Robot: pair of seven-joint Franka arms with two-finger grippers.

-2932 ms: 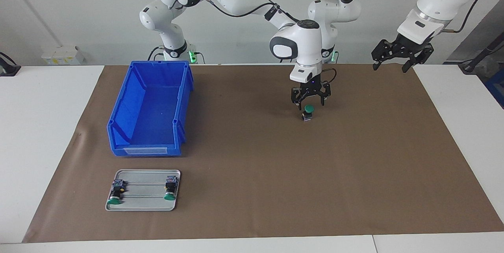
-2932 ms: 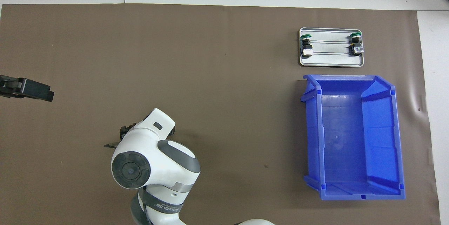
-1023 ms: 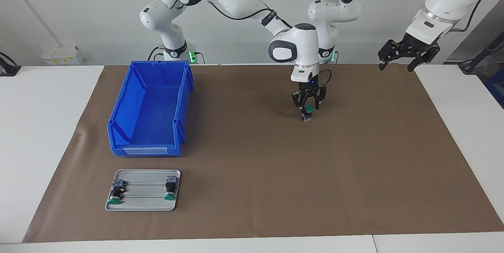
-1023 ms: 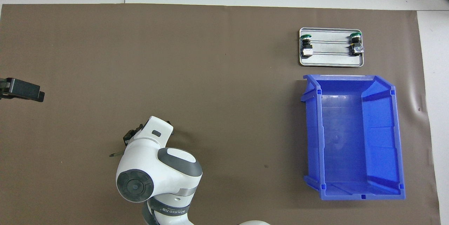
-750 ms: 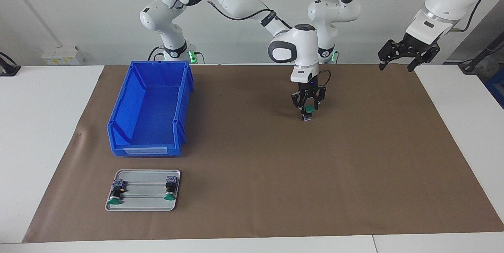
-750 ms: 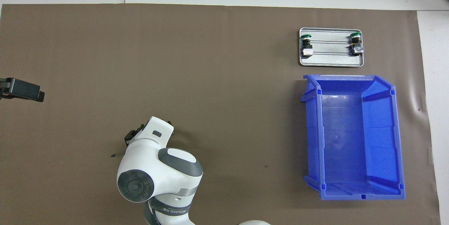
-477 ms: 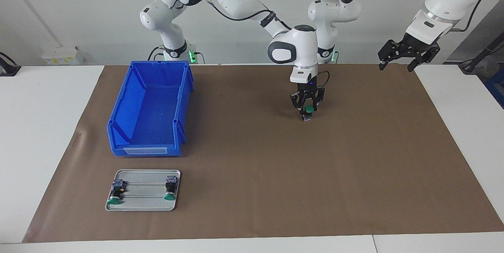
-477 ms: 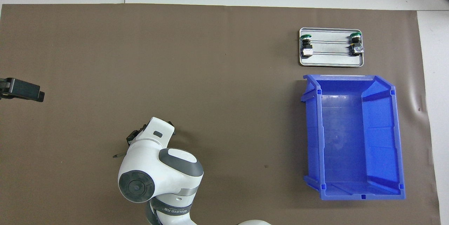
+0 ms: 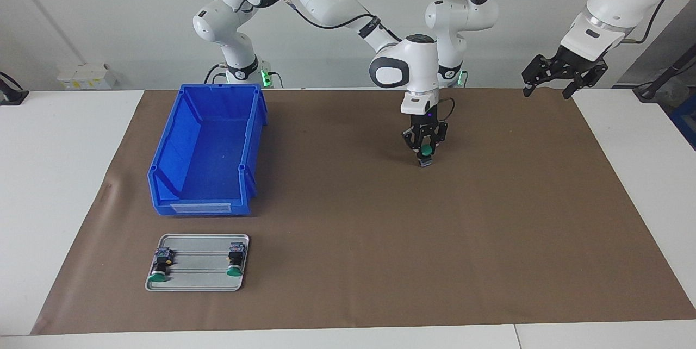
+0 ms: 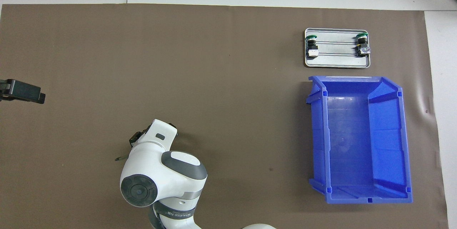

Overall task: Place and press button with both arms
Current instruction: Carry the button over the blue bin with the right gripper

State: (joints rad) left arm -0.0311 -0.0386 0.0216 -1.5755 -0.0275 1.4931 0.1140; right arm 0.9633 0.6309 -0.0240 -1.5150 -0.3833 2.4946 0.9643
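A button (image 9: 427, 151) with a green cap stands upright on the brown mat (image 9: 380, 240), toward the left arm's end of the table. My right gripper (image 9: 426, 148) has reached across and points down at a slant, its fingers drawn in against the sides of the green cap. In the overhead view the right arm's white wrist (image 10: 162, 172) hides that button and most of the gripper. My left gripper (image 9: 564, 74) hangs open and holds nothing, high over the middle of the mat's edge at the left arm's end; only its tip (image 10: 23, 92) shows from overhead.
An open blue bin (image 9: 204, 207) stands toward the right arm's end of the table. Farther from the robots than the bin lies a metal tray (image 9: 198, 285) holding two more green-capped buttons (image 9: 159, 269) (image 9: 235, 262) on their sides.
The right gripper has lowered slightly and its fingers have drawn in onto the button's green cap. The left gripper has moved a little toward its end and holds still.
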